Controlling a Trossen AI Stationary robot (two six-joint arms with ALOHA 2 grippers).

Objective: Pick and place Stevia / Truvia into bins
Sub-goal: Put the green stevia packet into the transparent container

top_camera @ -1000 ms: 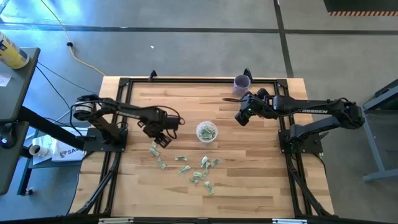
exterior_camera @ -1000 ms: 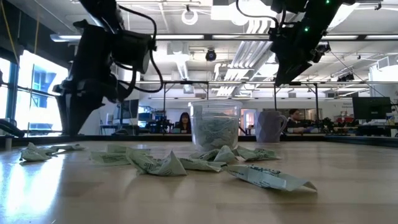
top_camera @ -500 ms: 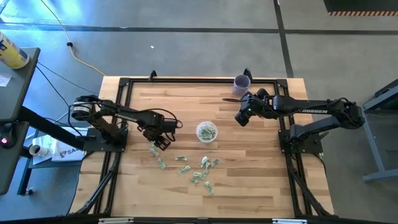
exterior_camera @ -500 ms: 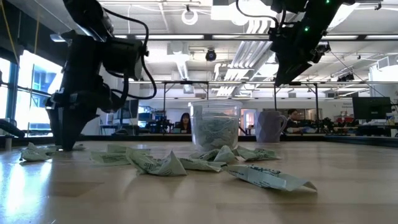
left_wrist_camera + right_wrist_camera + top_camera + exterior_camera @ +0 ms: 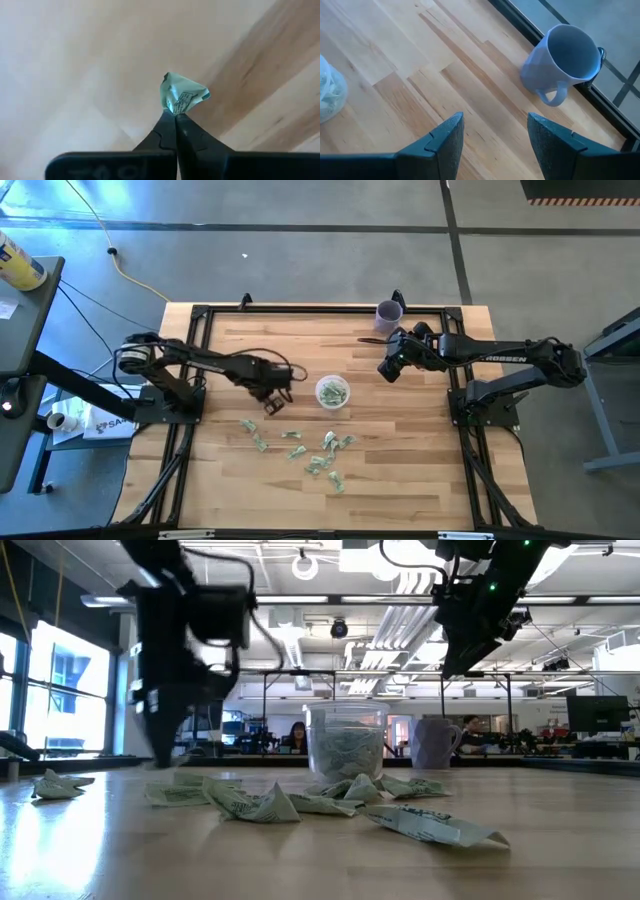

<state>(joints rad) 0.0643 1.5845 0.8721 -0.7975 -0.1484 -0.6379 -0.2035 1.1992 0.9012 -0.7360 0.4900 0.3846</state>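
Several crinkled pale green Stevia / Truvia packets (image 5: 300,448) lie loose on the wooden table (image 5: 420,470), also seen in the low view (image 5: 250,802). The bin, a clear cup (image 5: 332,392) with packets inside (image 5: 346,745), stands right of my left gripper (image 5: 272,402). That gripper points down and is shut on one packet (image 5: 182,95). My right gripper (image 5: 388,370) hangs open above the table near the purple cup (image 5: 565,60), with nothing between its fingers (image 5: 445,137). My left gripper pinches one crumpled packet by its edge (image 5: 173,108) between its two fingertips. The fingers come from above, pointing down. The packet sticks out beyond the fingertips, a little above the table.
The purple cup (image 5: 389,311) stands at the far right, close to the black frame rail (image 5: 300,308) that runs around the table. Bare wood lies along the near edge and at the far left. People sit in the room beyond the table.
My left gripper sank onto the leftmost packets and shut on one. It has since risen a little and gone right toward the clear cup, taking that packet off the table. The other packets have stayed where they lay.
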